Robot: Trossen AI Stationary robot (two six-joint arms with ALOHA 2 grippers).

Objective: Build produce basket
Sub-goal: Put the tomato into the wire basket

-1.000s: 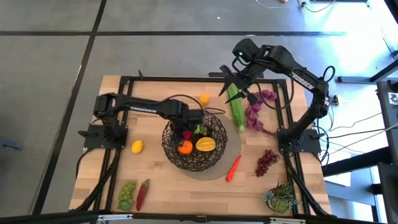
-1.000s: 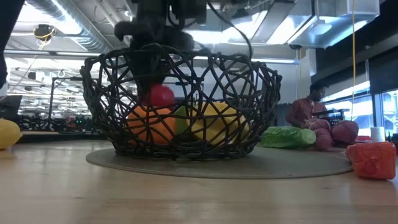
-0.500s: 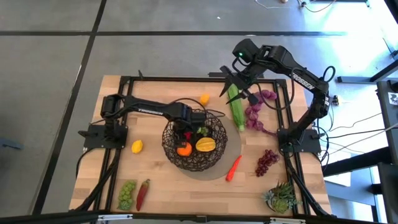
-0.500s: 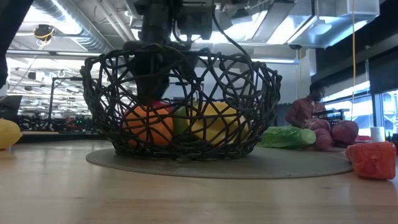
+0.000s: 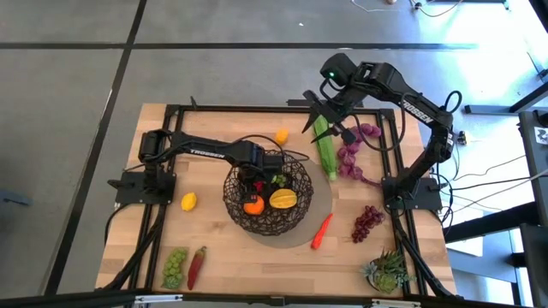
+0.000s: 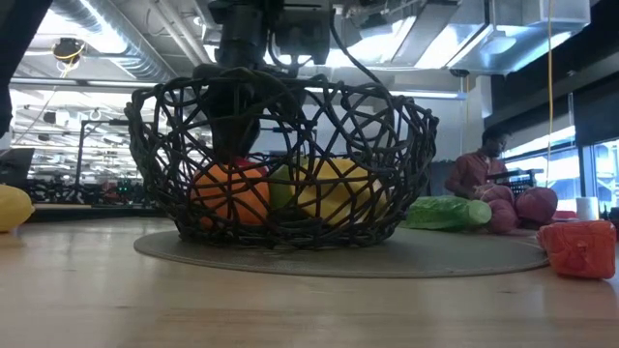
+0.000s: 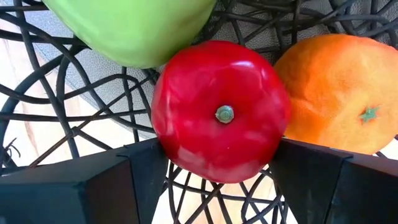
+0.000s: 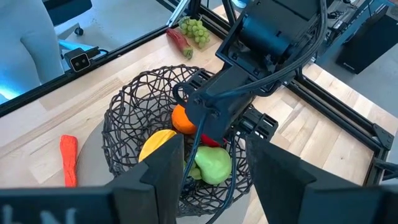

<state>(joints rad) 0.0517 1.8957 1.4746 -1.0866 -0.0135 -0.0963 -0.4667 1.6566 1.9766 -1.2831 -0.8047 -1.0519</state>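
Left wrist view: left end effector [image 7: 217, 165] pinching glossy red apple [image 7: 219, 112] w/ green stem, in basket [image 7: 74, 93].

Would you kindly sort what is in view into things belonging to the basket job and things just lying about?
Job: basket, red apple in left gripper, orange, mango, lemon, carrot, grapes.
Lying about: succulent, grey mat.

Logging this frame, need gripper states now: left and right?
Left gripper: closed on the red apple, down inside the basket.
Right gripper: open, holding nothing, raised above the green leafy stalk.
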